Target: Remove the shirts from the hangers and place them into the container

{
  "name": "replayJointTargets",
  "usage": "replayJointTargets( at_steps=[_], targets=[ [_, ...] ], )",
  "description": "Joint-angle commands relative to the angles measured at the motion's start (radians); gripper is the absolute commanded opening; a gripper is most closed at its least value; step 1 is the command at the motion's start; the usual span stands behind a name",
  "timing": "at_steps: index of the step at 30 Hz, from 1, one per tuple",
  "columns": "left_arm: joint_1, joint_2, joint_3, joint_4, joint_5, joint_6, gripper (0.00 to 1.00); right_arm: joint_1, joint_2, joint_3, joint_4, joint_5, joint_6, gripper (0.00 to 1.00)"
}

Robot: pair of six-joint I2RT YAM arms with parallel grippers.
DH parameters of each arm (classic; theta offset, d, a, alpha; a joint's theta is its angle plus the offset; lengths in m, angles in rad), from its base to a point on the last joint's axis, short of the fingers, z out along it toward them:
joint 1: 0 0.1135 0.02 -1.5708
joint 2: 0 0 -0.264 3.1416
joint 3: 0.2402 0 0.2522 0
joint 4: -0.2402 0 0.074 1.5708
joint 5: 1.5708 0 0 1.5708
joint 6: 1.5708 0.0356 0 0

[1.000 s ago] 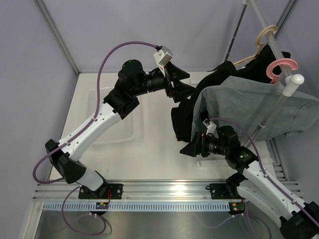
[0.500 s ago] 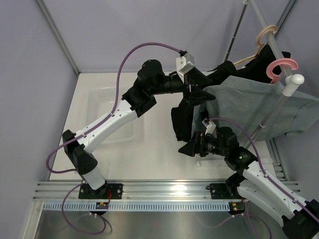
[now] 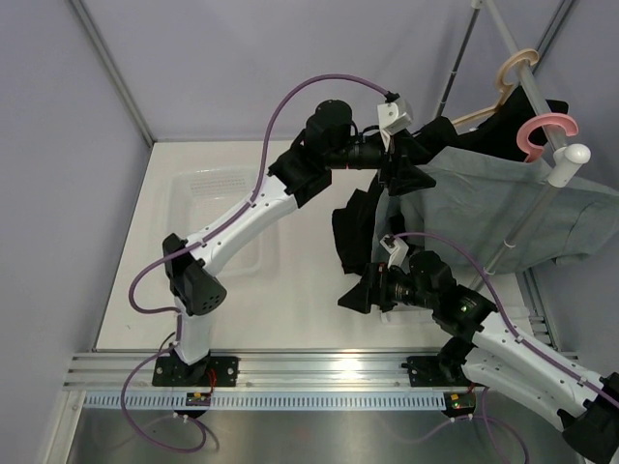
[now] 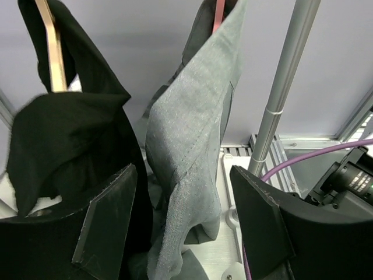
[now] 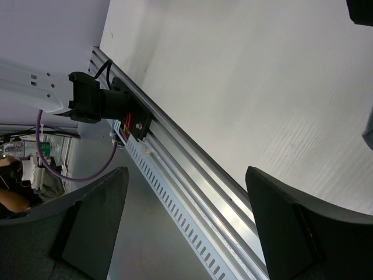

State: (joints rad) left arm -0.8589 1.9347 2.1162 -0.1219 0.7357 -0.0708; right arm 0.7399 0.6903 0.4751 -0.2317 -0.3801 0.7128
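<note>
The left claw [image 4: 182,186] is up at the rack pole [image 4: 285,76]. Its fingers are wide apart, with the edge of the grey shirt [image 4: 192,146] hanging between them and nothing pinched yet. That shirt is on the pink hanger [image 4: 218,11] and the black shirt [image 4: 64,140] is on the wooden hanger [image 4: 52,46]. Push in deeper, squeeze only grey cloth, then pull down and sideways. The right claw [image 5: 185,175] is wide open and empty. The container [image 3: 193,188] sits far to the left.
</note>
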Motion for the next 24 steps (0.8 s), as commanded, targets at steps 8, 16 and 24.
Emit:
replayJointTargets(
  at_steps=[8, 16, 24],
  targets=[
    [-0.003, 0.082, 0.082, 0.021, 0.074, -0.041, 0.4, 0.119, 0.005, 0.071, -0.017, 0.167, -0.007, 0.9],
    [-0.014, 0.064, 0.128, 0.054, 0.105, -0.113, 0.0, 0.121, 0.006, 0.053, -0.011, 0.175, -0.007, 0.9],
    [-0.04, -0.028, 0.091, 0.114, 0.076, -0.145, 0.0, 0.124, 0.002, 0.034, -0.001, 0.178, -0.001, 0.9]
  ],
)
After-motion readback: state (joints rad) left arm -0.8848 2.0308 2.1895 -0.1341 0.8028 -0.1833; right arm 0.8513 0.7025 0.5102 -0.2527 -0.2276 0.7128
